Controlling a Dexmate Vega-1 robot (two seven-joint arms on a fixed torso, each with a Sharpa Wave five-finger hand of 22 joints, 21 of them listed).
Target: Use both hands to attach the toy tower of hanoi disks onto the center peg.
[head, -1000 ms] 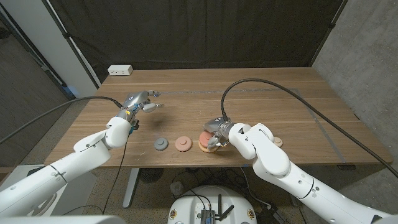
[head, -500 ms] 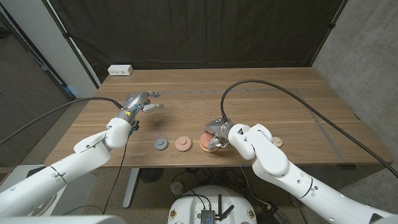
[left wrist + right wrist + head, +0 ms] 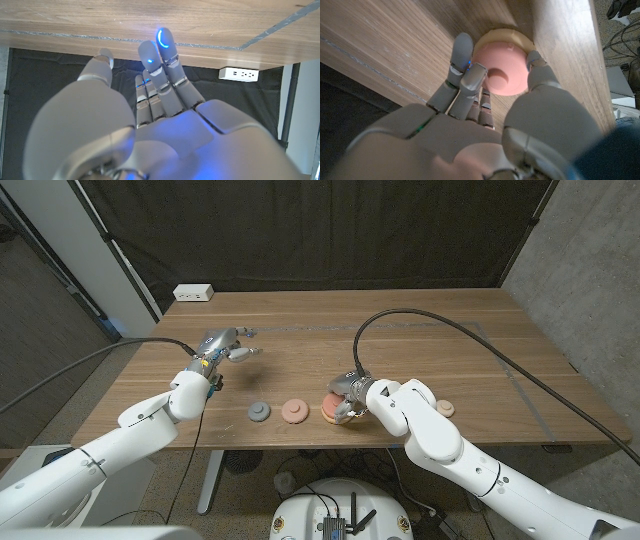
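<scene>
Largest first: we see the wooden table (image 3: 420, 330), then our 2 arms. Taking the pink-on-cream stack (image 3: 331, 406) near the table's front edge as our landmark, the right hand (image 3: 347, 393) sits directly over it, fingers and thumb closed around the pink disk (image 3: 502, 72) on the wider cream base (image 3: 496, 37); the right wrist view shows fingertips touching the disk's rim on both sides. Over the last second this hand has barely moved, sliding only a touch toward the stack, so we judge the pink disk is being set down on the cream base. The left hand (image 3: 226, 344) hovers well to the left of the stack and farther back, fingers spread, holding nothing, unchanged. Just left of the stack lies a pink disk (image 3: 293, 411), then a grey disk (image 3: 260, 412); a small peach piece (image 3: 445, 409) lies to its right
</scene>
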